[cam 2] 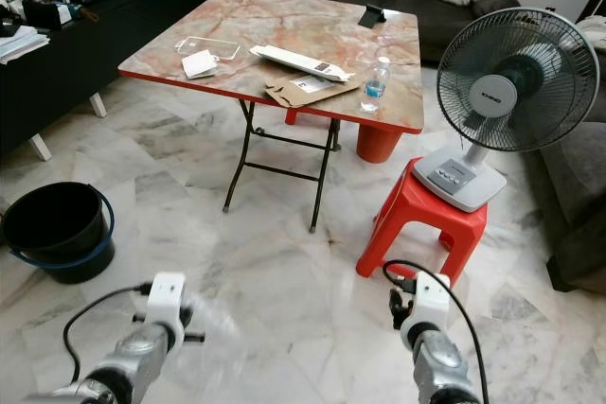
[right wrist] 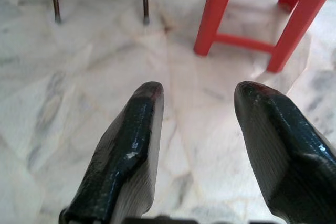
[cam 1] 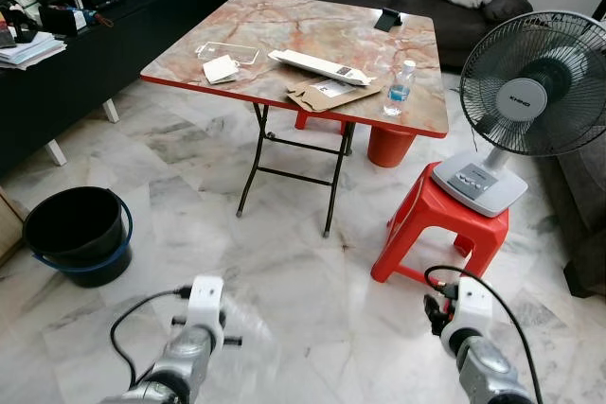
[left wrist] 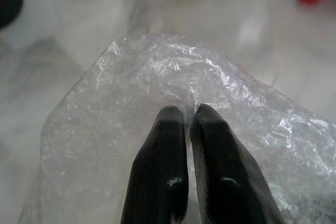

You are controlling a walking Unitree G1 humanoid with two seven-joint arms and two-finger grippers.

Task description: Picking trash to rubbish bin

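Two black fingers of the left gripper point(left wrist: 190, 116) are pinched tight on a sheet of clear bubble wrap point(left wrist: 157, 77). It is crinkly, shiny and see-through, and it hangs low over the pale marble floor point(cam 1: 284, 272). The left arm is bent in front of the robot, near the round black bucket point(cam 1: 76, 229) with a blue handle. The right gripper point(right wrist: 197, 103) is held low too, with its fingers wide apart and nothing between them, close to the red plastic stool point(cam 1: 445, 224). A grey fan point(cam 1: 530, 92) stands on that stool. On the orange stone-look table point(cam 1: 312, 26) lie flat cardboard point(cam 1: 327, 94), a white box point(cam 1: 317, 65) and a clear bottle point(cam 1: 400, 87).
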